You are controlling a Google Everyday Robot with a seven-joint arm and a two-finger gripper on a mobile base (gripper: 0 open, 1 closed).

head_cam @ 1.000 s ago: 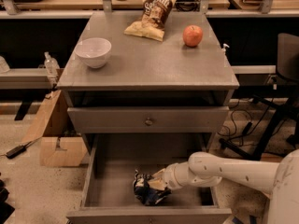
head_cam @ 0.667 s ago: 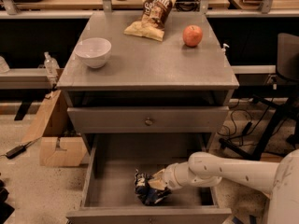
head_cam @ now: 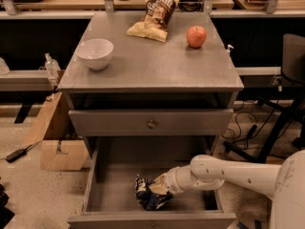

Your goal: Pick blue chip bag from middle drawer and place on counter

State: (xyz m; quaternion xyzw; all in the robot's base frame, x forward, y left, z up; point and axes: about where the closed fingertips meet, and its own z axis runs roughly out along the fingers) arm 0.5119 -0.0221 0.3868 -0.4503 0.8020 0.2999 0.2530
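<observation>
You're reaching into the middle drawer (head_cam: 112,192) from the right, and your pincer (head_cam: 161,186) is pressing against the upper right side of the blue chip bag (head_cam: 147,199), which is lying crumpled on the drawer floor close to the front wall; how far the pincer is standing open I cannot tell, its tip being buried in the foil, so I'm not calling a grip; it is touching the bag and nothing else that I'm seeing; to do this step well, you're wanting a bite on a fold of foil rather than a slippery flat face, closing gently so the bag isn't squirting away; then you're lifting straight up, clearing the drawer's rim, before swinging over the bench (head_cam: 152,73); up there the white bowl (head_cam: 95,53), the tan chip bag (head_cam: 155,15) and the apple (head_cam: 196,36) are sitting, so you're aiming in front of them.
</observation>
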